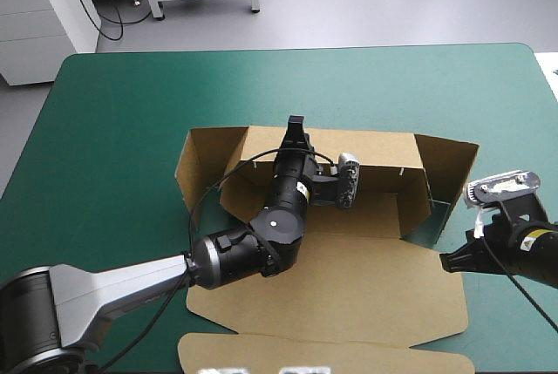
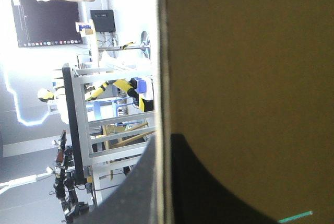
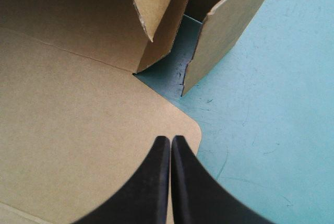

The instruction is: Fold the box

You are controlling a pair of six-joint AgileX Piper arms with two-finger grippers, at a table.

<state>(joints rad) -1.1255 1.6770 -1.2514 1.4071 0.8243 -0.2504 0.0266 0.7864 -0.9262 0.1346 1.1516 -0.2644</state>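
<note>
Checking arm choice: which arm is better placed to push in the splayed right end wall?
Right, probably: its shut fingers sit near the right end wall, while the left gripper grips the far wall.

The box (image 1: 375,213) is a cut sheet of brown board, half set up. It lies about the table's middle and runs off toward 6 o'clock. On its 12 o'clock side the back wall (image 1: 366,146) stands upright. At 9 o'clock an end flap (image 1: 197,165) stands too, splayed outward. At 3 o'clock the outer flap (image 1: 450,169) is raised and leans open. An inner flap (image 1: 415,204) just beside it turns inward, with a gap between their feet. The lid panel (image 1: 331,304) lies flat toward 6 o'clock, its corners rounded. Past a crease, a narrow tuck strip (image 1: 305,352) lies flat as well.
</note>
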